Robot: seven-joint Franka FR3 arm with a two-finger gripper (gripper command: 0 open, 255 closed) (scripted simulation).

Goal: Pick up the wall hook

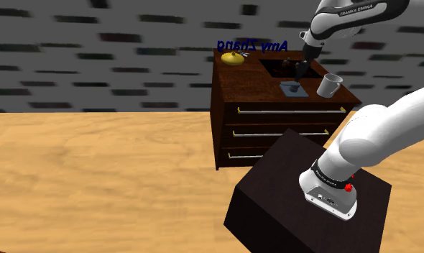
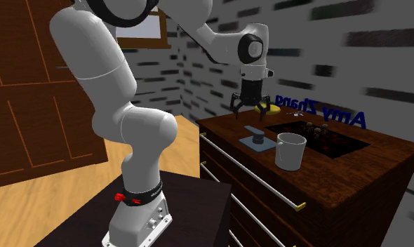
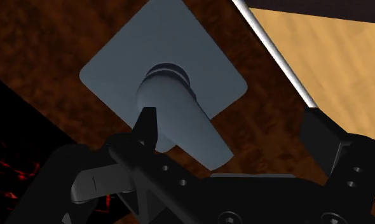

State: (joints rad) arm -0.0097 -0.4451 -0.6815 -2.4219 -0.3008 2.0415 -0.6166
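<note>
Partly, the spread jaws cover the grey wall hook (image 3: 177, 81).

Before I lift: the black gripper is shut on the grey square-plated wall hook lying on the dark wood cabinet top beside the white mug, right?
No: the black gripper is open, hovering above the grey square-plated wall hook, as the second exterior view shows. The hook lies on the dark wood cabinet top beside the white mug.

Grey-blue wall hook (image 3: 170, 95), dk-brown wood-grain dresser (image 1: 275, 122), wht mug (image 1: 330, 85)
</note>
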